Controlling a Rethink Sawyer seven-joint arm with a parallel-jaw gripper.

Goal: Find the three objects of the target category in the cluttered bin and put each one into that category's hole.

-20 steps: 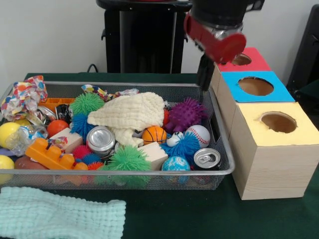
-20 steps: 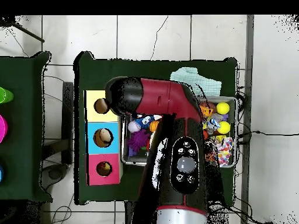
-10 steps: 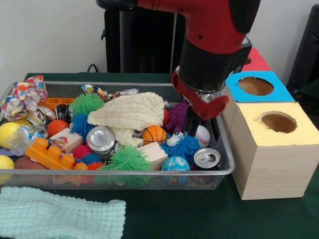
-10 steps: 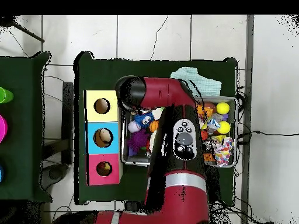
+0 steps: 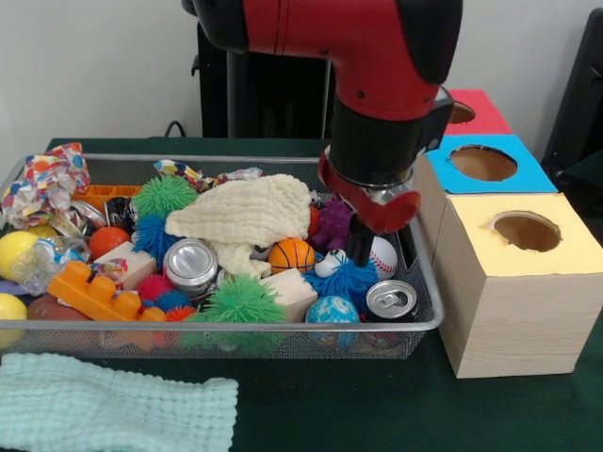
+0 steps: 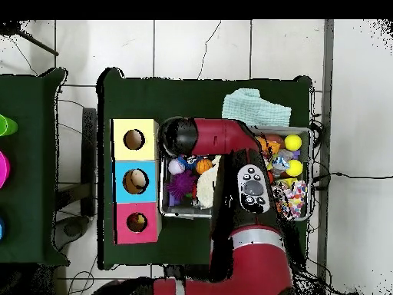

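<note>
while the arm [image 5: 377, 94] hangs low over the right end of the wire bin [image 5: 429, 325], the gripper [image 5: 359, 252] is dipping among the toys there, its tip right at the blue spiky ball [image 5: 350, 276] and just beside the baseball [image 5: 381, 256] at its 3 o'clock. the gripper is clenched, its fingers showing below the wrist in the front view. this looks like the searching and reaching step, with nothing lifted yet. the target category is not shown, so the wanted objects cannot be named; likely candidates near the tip are the baseball, the small basketball [image 5: 291, 254] at 9 o'clock and the globe ball [image 5: 332, 310] at 6 o'clock. the three boxes with holes, yellow [image 5: 528, 247], blue [image 5: 482, 164] and red [image 5: 471, 113], stand just outside the bin from 3 to 1 o'clock. next the gripper needs to settle squarely over one object, close on it without catching the can [image 5: 391, 300], and lift clear of the bin wall.
</note>
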